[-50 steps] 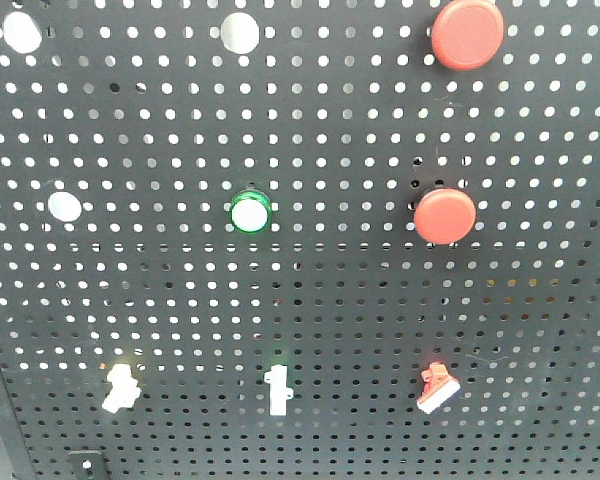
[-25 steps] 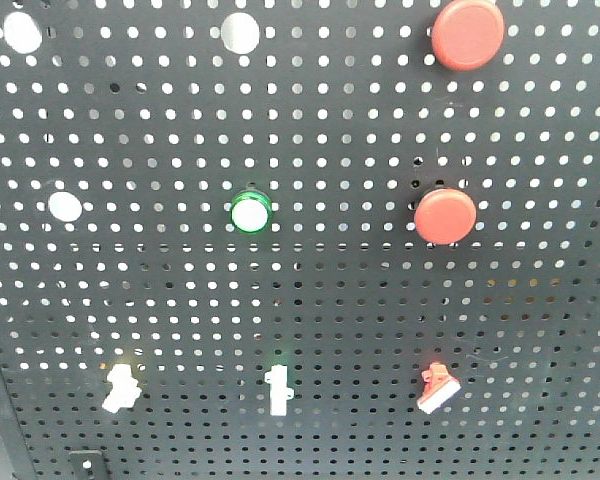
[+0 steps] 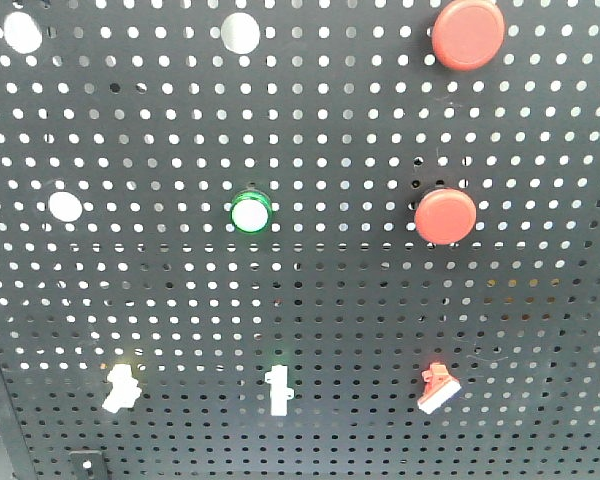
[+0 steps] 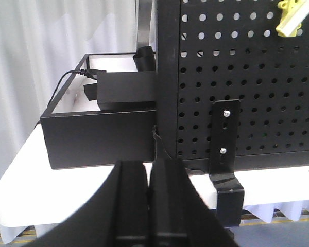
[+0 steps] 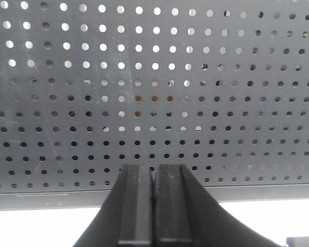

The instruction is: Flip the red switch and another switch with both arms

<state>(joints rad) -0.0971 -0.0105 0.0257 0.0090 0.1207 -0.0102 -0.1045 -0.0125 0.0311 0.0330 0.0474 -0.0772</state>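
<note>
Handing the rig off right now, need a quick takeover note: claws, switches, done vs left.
Left claw: shut, empty, low by the pegboard's left edge, below the yellow-marked white switch.
Right claw: shut, empty, facing bare pegboard near its bottom edge; no switch in its view.
Front view, bottom row: white switch on the left, green-marked toggle in the middle, red switch on the right.
Done: neither claw is touching a switch; whether either has been toggled cannot be told.
Left: bring each claw to its switch and flip it.
</note>
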